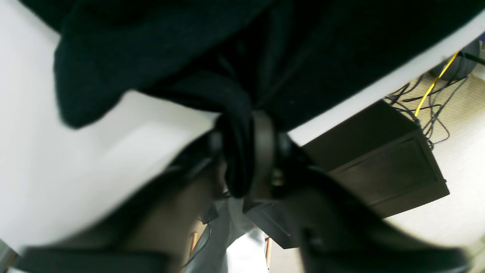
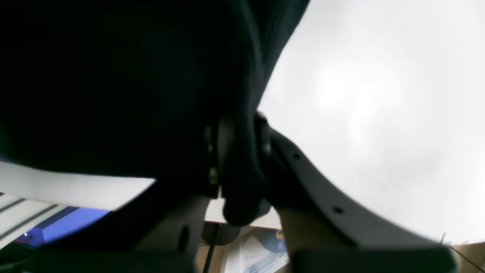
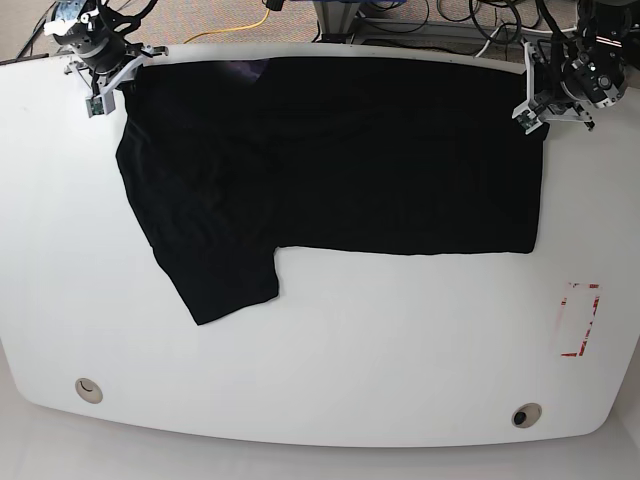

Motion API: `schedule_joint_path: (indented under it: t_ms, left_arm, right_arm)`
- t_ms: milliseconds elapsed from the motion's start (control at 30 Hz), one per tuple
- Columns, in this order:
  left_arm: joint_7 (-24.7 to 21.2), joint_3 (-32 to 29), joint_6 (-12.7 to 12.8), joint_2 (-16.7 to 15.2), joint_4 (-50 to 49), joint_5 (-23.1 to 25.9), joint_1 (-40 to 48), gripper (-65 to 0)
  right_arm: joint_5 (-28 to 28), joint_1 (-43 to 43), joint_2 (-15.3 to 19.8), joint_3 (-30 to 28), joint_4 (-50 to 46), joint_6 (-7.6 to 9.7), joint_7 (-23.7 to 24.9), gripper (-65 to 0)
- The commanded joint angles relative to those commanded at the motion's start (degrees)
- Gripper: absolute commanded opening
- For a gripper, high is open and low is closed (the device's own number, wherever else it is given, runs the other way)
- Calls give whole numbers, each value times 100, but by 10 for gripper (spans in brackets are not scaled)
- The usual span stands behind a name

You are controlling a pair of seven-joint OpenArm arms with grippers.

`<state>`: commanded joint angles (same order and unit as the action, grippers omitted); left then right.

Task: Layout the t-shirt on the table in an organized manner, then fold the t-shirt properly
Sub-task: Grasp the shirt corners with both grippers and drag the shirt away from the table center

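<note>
- Base view: t-shirt (image 3: 350, 150) mostly spread, one sleeve splayed; folding remains.
- My left (image 1: 242, 151) and right fingertips (image 2: 240, 151) each pinch its cloth.

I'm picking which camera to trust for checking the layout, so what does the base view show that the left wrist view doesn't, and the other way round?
Only the base view shows the red tape mark, two round holes near the table's near corners, and the right gripper.
Only the left wrist view shows a black box beyond the table edge, and cloth bunched between the left gripper's jaws.
Both show the black t-shirt, the white table, the left gripper and a yellow cable.
</note>
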<state>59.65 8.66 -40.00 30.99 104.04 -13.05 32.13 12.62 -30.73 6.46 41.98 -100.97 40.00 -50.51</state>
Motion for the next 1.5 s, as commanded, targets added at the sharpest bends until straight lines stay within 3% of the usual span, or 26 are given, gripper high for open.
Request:
schedule_joint_path:
  t_ms: [133,200,233,300,333,433,500,600,667,833,1033,1233,1500]
  left_arm:
    - [0,220,0,9,53,0,158,-354]
    - [0,360,0,9,123,-9,246,-350]
    - [0,378,0,9,141,-9,264,-350]
    - [0,396,0,9,237,-18,290,-349]
    - [0,404,0,18,264,-18,290,-349]
    - [9,527,0,149,484,-18,290,-282]
    - [9,721,0,149,536,-26,264,-237]
    - [9,791,0,149,545,-79,44,-225]
    - [114,800,0,149,545,-193,-114,-222]
    - [862,879,0,299,598,-598,-888,-225]
    - [888,1345,0,334,659,-1055,-1433,-225]
    - [888,1354,0,316,580,-1055,-2092,-222]
    - [888,1037,0,299,-413,-1055,-3121,-226]
  right_arm:
    - [-9,-114,0,9,0,0,-9,-585]
    - [-9,-141,0,9,-35,0,-9,-491]
    - [-9,-149,0,9,-62,0,-9,-474]
    - [-9,-167,0,9,-220,0,-9,-350]
    - [-9,-167,0,9,-264,0,-9,-323]
    - [-9,-158,0,9,-554,0,-9,-181]
    - [-9,-132,0,9,-782,0,-9,-109]
    - [-9,-105,0,0,-949,0,-9,-49]
    - [-9,-53,26,-9,-967,0,-9,-41]
    - [-18,132,202,-9,-1002,0,-290,-41]
    - [-9,563,334,-9,-1301,0,-747,-41]
    - [-18,1327,695,-44,-1240,0,-826,-38]
    - [-9,2866,1099,-360,-79,0,-1319,-40]
